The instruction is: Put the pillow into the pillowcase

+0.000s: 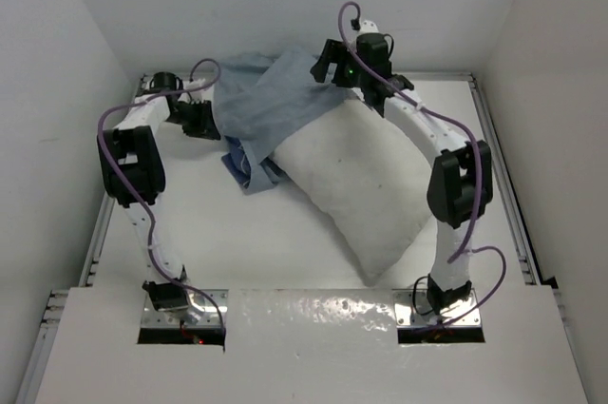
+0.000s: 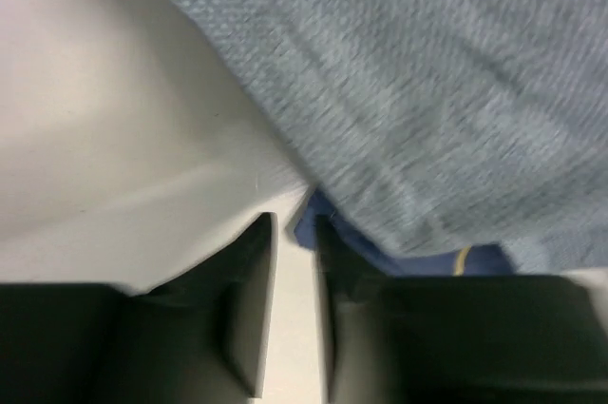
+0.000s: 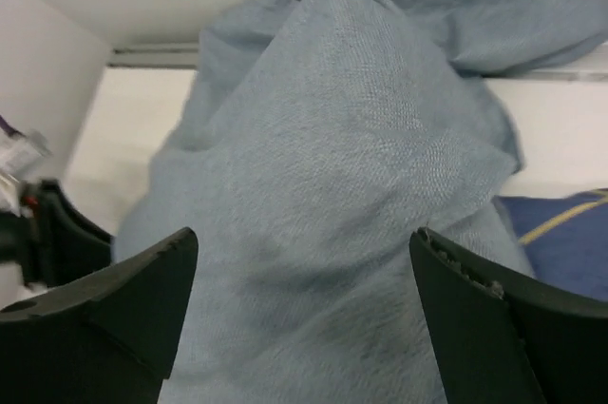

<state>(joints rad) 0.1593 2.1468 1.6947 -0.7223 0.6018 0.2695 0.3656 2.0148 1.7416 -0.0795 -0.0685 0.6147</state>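
**A:** Where are the pillow and the pillowcase?

**B:** The white pillow (image 1: 366, 200) lies slantwise on the desk (image 1: 237, 252). The blue pillowcase (image 1: 271, 100) is draped, bunched, over its far end.

**A:** And the end effectors?

**B:** The left end effector (image 2: 294, 223) is parted a crack and empty, just beside the cloth's edge. The right end effector (image 3: 302, 238) is spread wide over the folds, gripping nothing.

**A:** How will the cloth handle?

**B:** Likely light, limp and slippery. Pinch one layer at the open hem.

**A:** Do the views differ?

**B:** Only the overhead view shows the pillow. The wrist views show the weave and the navy outer side.
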